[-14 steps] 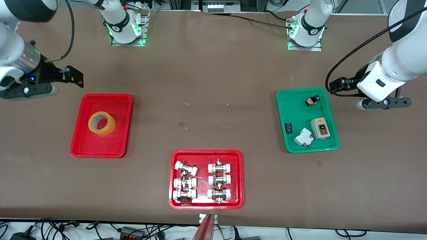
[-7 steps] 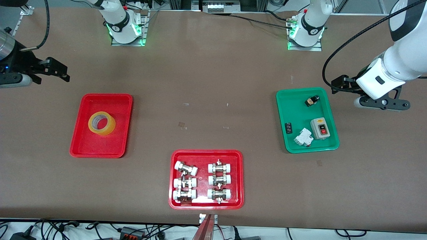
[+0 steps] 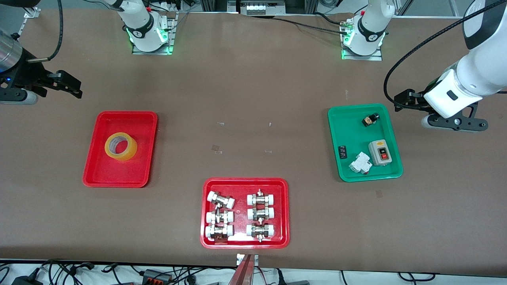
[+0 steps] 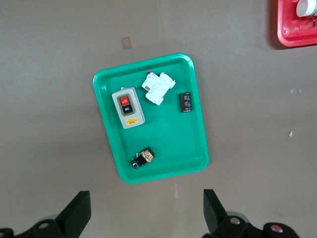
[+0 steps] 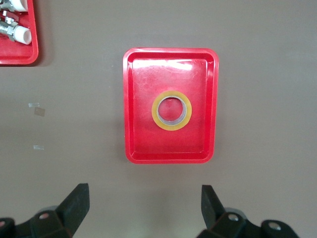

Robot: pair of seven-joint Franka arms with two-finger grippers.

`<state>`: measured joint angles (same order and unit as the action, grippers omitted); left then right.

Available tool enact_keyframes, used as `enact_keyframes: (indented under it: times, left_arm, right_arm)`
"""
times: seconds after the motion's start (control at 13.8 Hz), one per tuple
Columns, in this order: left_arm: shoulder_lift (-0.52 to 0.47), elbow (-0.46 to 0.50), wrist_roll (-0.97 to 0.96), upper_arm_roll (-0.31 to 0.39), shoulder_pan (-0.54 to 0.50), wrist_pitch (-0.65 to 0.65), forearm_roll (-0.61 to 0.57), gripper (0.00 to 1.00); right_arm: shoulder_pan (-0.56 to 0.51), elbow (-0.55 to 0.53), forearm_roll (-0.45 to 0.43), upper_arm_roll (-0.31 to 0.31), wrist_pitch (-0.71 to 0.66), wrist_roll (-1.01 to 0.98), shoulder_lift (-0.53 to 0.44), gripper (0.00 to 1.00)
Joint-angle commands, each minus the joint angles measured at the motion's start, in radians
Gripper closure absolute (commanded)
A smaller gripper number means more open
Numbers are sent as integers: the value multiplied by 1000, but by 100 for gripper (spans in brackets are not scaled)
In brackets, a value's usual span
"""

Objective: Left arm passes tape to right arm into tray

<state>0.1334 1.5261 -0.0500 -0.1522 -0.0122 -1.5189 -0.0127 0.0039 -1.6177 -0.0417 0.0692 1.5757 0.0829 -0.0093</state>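
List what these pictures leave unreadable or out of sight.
- Front view: the right gripper sits at the frame's edge, which cuts off most of its arm.
- Front view: the left gripper is partly hidden by its own white wrist.
- Both views of the tape: any print on its core is too small to read.
- Left wrist view: the black part in the green tray has unreadable markings.

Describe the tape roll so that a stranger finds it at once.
Look at the red tray toward the right arm's end of the table. The tape lies flat in it, alone. It is a yellowish ring with a white core; the other red tray holds metal fittings.
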Motion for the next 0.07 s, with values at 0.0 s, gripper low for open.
enact_keyframes:
  times: [0.0]
  left_arm:
    - [-1,-7,30,-4,-14,-1,-4,0]
  right_arm:
    - [-5,42,21,-5,-26,2,9,0]
